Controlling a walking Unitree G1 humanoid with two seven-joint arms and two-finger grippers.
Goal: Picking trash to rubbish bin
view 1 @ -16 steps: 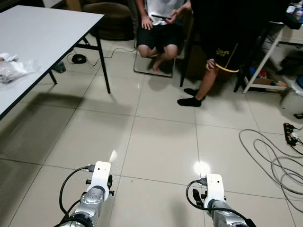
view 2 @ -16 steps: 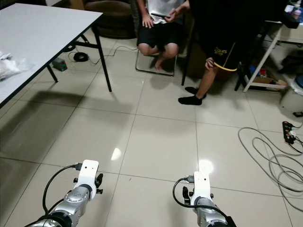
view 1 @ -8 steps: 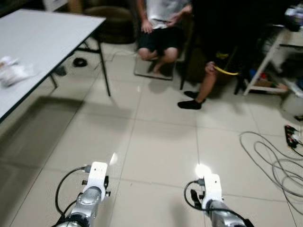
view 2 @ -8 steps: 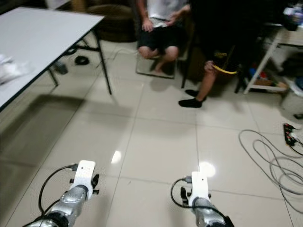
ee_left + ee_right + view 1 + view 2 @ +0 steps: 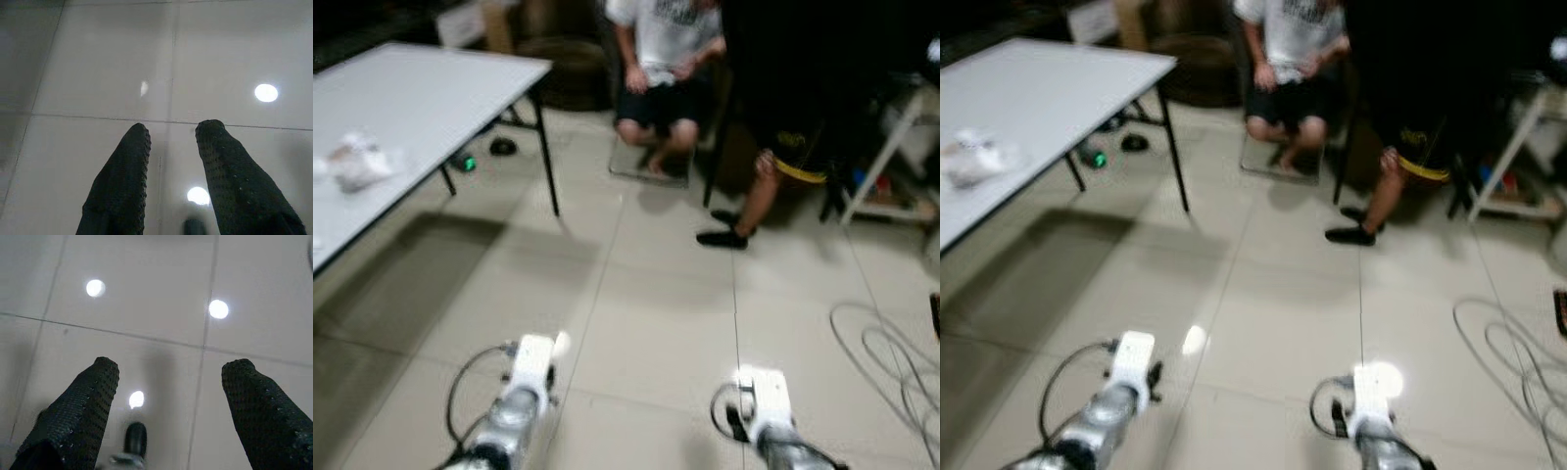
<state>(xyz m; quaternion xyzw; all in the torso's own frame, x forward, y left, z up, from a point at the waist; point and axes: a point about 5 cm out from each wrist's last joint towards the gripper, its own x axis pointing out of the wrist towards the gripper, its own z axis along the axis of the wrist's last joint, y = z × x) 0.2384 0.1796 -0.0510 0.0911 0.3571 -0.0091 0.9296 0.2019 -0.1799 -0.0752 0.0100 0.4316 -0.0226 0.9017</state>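
Note:
A crumpled clear plastic wrapper [image 5: 359,164] lies on the white table [image 5: 421,98] at my far left. Both arms hang low over the tiled floor, far from the table. In the left wrist view my left gripper [image 5: 172,128] is open, its two black fingers apart with bare tile between them. In the right wrist view my right gripper [image 5: 172,366] is open wider and also holds nothing. The white wrist housings appear at the bottom of the eye views, left [image 5: 530,362] and right [image 5: 764,397].
A person sits on a chair [image 5: 664,69] straight ahead, and another person's leg with a black sock [image 5: 749,211] is beside it. Grey cables [image 5: 886,357] coil on the floor at the right. A white rack [image 5: 891,157] stands at the far right.
The whole picture has shifted and blurred: the camera has turned slightly left and tilted up, so the table and wrapper sit further into view. Both arms hang as before.

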